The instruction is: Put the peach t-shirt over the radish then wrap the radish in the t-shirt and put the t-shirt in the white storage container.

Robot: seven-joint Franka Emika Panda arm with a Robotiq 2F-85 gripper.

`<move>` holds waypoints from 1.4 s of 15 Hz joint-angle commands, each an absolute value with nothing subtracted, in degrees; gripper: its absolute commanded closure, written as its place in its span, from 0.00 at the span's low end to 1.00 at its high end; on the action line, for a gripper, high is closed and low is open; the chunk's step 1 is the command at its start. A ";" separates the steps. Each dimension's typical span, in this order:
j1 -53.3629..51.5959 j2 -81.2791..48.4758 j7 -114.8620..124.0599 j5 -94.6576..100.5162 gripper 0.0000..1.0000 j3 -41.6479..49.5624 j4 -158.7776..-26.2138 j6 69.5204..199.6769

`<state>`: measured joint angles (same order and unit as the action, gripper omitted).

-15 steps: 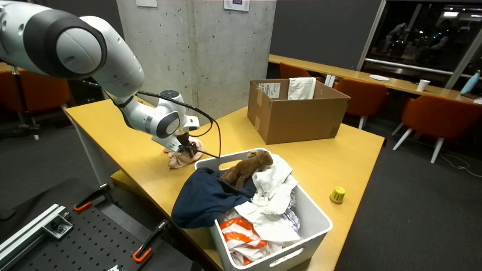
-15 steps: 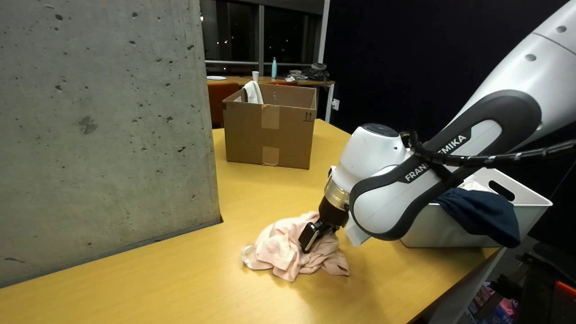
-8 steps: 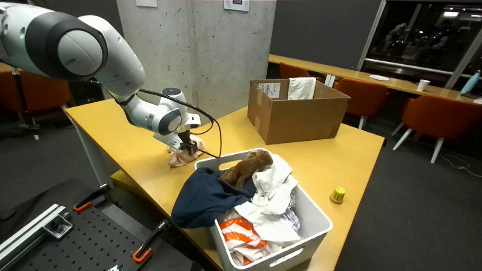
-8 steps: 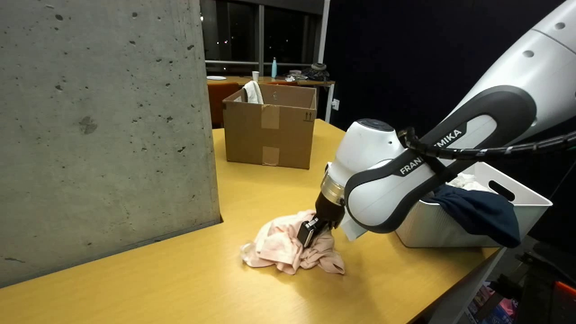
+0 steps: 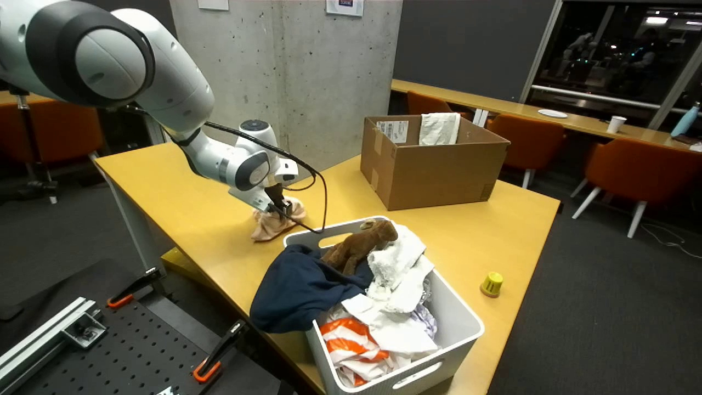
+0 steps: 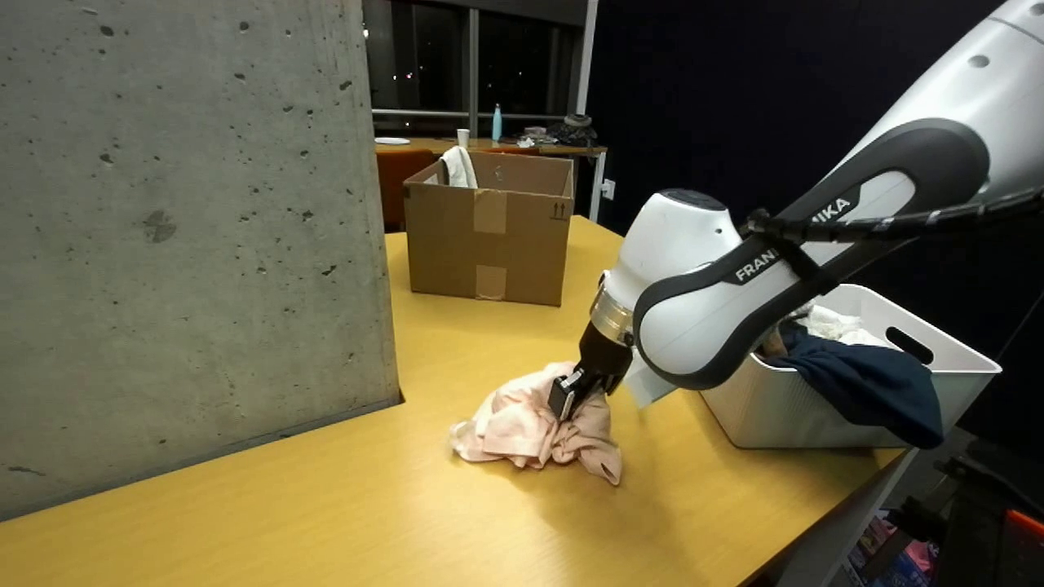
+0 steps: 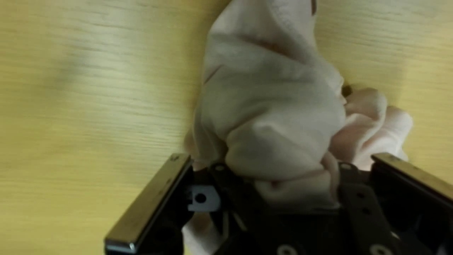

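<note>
Gripper [image 7: 282,164] holds peach t-shirt [image 7: 276,99] bunched between its jaws, radish unseen; a slow, high lift should keep it bundled en route to the white storage container [image 6: 795,412] near the jaws.

Pale peach was noted on the t-shirt [image 6: 518,424], black on the gripper [image 7: 282,164]. White was recorded for the storage container [image 5: 455,312], navy for a cloth [image 5: 307,291], brown for the soft toy [image 5: 359,247], bold orange stripes over white for a bundle [image 5: 351,343]. Yellow was logged for the table [image 6: 326,505], mottled grey for the pillar [image 6: 204,244].
</note>
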<state>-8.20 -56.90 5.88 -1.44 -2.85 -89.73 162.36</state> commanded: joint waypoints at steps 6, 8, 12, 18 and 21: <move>-7.81 -32.25 7.81 0.51 0.94 5.35 -110.89 162.76; -8.30 -26.68 9.03 2.02 0.94 8.70 -115.56 161.60; -11.43 -16.40 17.31 12.40 0.94 19.66 -123.62 157.36; -4.12 0.43 24.74 31.75 0.94 22.65 -133.85 141.58; 2.50 0.76 22.52 30.91 0.94 19.53 -137.30 144.02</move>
